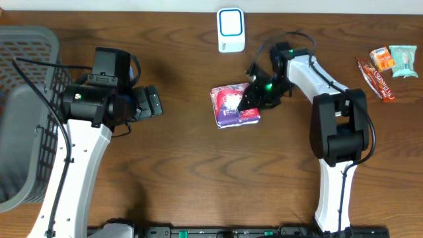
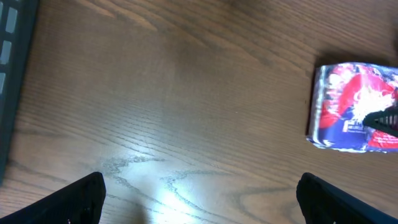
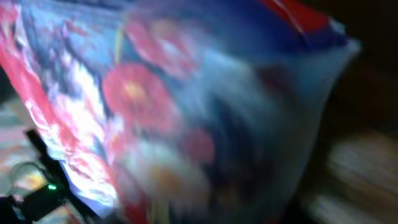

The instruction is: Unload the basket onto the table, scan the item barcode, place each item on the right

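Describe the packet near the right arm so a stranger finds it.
On the wooden table, look at the middle, just below the white device at the far edge. The packet lies there, at the right pincer. It is large, red, white and purple; the corner snacks are small.

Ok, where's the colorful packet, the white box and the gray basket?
colorful packet [image 1: 228, 106], overhead view, its middle.
white box [image 1: 231, 28], overhead view, its top face.
gray basket [image 1: 30, 49], overhead view, its mesh wall.
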Action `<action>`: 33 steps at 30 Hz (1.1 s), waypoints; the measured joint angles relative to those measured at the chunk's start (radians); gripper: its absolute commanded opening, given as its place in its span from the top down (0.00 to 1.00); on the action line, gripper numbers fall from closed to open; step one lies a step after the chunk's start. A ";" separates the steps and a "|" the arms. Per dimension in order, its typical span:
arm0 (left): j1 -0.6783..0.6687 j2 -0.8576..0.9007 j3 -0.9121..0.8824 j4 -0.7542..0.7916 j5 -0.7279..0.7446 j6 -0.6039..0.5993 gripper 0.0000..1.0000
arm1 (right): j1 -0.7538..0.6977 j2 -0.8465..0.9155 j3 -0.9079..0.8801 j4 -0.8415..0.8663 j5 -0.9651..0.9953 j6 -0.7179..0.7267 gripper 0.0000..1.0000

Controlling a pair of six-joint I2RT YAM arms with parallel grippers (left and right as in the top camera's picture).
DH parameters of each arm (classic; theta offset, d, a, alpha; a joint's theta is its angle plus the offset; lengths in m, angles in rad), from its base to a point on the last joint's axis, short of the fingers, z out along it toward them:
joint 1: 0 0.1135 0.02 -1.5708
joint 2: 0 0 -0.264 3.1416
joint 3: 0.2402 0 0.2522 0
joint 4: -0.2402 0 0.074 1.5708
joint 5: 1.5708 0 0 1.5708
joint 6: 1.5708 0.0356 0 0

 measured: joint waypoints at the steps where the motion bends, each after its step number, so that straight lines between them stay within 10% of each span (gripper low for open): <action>1: 0.000 0.000 0.000 0.000 0.000 0.000 0.02 | -0.002 0.000 -0.001 0.005 -0.010 0.009 0.99; 17: 0.000 0.000 0.000 0.000 0.000 0.000 0.02 | 0.000 0.000 0.451 0.210 0.016 0.386 0.99; 33: 0.000 0.000 0.000 0.000 0.000 0.000 0.02 | 0.045 0.034 0.461 0.478 0.363 0.767 0.99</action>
